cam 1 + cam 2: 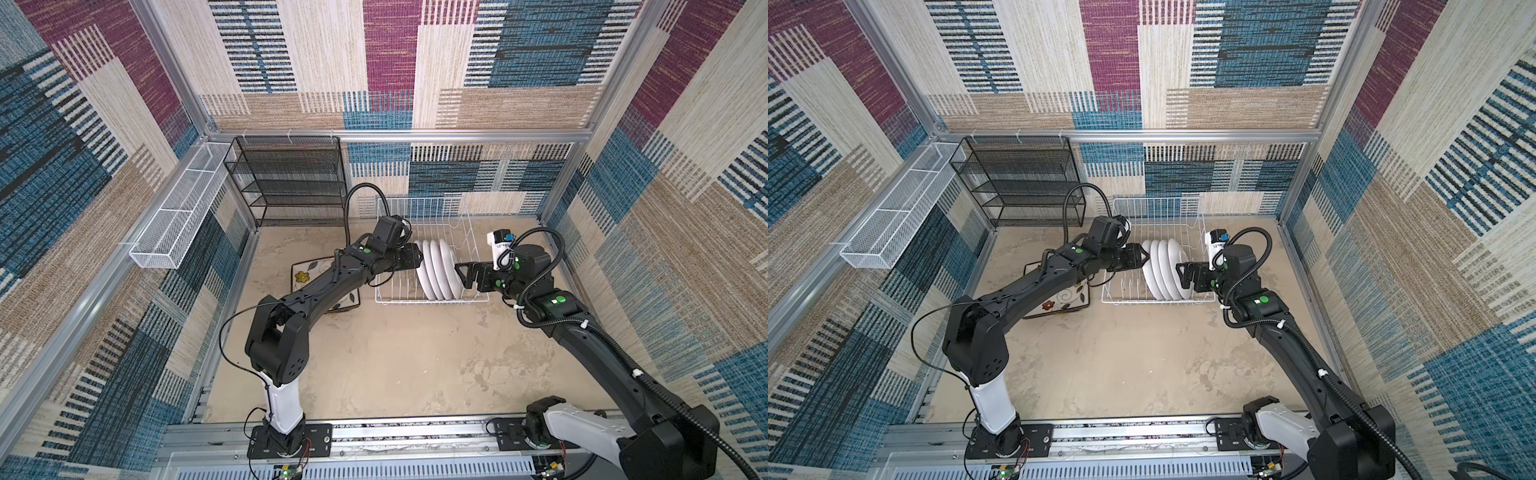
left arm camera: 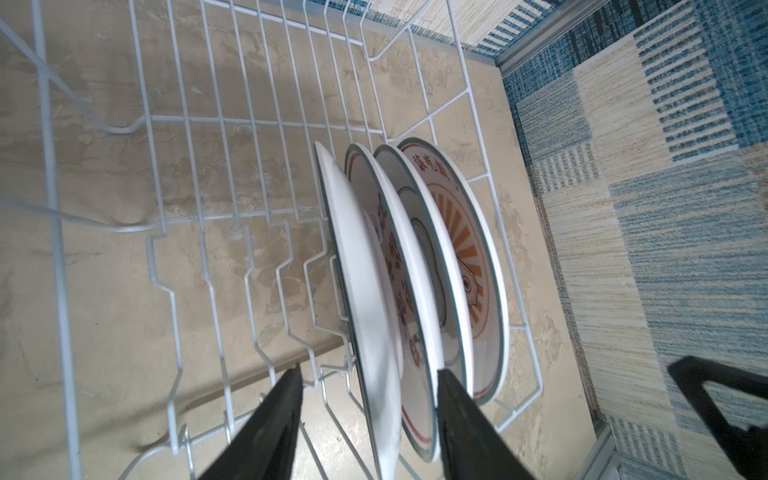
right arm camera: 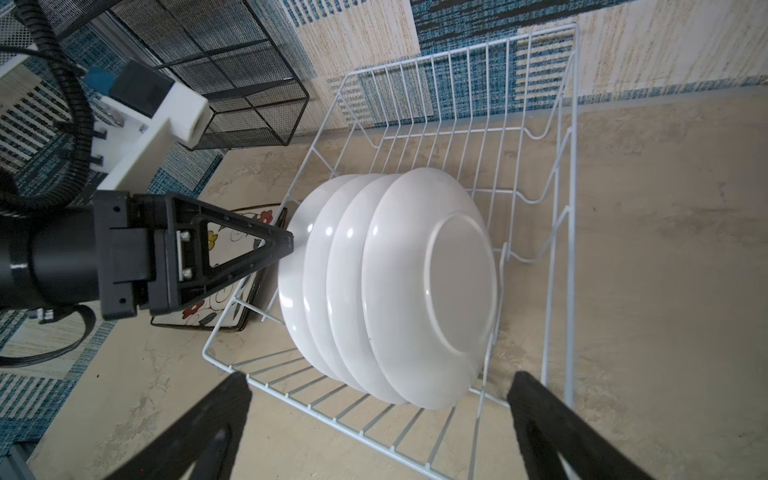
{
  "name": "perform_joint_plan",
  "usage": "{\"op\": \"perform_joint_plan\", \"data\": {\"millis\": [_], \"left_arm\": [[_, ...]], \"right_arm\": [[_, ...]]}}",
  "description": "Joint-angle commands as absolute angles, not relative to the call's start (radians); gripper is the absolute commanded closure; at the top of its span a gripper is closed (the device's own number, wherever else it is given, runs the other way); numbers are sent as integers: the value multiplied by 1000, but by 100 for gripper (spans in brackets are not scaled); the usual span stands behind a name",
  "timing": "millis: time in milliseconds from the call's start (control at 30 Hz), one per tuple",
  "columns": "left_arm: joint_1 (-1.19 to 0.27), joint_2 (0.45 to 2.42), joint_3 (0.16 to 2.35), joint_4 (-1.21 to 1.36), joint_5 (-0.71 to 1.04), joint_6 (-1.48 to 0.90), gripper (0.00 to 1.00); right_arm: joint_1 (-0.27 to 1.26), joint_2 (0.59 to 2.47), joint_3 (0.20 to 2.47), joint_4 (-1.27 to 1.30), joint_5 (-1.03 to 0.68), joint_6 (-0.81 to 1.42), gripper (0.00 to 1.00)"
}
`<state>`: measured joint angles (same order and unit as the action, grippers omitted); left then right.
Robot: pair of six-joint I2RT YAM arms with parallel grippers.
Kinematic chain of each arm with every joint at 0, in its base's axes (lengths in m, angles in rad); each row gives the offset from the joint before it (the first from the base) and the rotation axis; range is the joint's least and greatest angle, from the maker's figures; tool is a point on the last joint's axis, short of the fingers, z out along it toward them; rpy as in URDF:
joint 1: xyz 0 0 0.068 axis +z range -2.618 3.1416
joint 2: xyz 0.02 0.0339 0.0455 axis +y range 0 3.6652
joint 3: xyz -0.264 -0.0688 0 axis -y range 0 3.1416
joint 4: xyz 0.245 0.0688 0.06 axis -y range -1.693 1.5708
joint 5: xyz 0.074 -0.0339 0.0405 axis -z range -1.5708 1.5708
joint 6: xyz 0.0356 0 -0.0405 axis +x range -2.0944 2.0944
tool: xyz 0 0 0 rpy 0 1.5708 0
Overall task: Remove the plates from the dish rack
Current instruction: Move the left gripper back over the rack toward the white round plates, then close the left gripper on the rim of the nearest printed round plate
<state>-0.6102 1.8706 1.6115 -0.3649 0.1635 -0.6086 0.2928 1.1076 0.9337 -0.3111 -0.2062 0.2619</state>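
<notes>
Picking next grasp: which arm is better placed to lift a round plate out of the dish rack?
Left. The left gripper straddles rims of the end round plates in the dish rack; the right gripper hangs open short of them.

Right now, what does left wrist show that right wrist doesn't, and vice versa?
Left wrist only: the round plates' printed faces, red and orange, with two rims between the open left tool's fingers.
Right wrist only: their plain white backs, a square floral plate flat on the table beside the dish rack, and the black mesh shelf.
Both: four round plates standing upright in the dish rack.
</notes>
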Motion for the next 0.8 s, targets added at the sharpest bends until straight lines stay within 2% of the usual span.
{"op": "perform_joint_plan", "data": {"millis": [0,200,467,667,767], "left_arm": [[-611,1894,1639,-390,140,-636,53],[-617,1926,1658,-400,145,-653,62],[-624,1966,1681,-407,161,-690,65],[-624,1983,1683,-414,185,-718,75],[-624,1982,1684,-425,189,-744,76]], "right_arm": [[291,1110,931,-286,-201,253,1],[289,1120,932,-276,-208,253,1],[288,1123,940,-276,-209,254,1],[288,1110,942,-279,-205,271,1],[288,1099,941,-281,-204,283,1]]}}
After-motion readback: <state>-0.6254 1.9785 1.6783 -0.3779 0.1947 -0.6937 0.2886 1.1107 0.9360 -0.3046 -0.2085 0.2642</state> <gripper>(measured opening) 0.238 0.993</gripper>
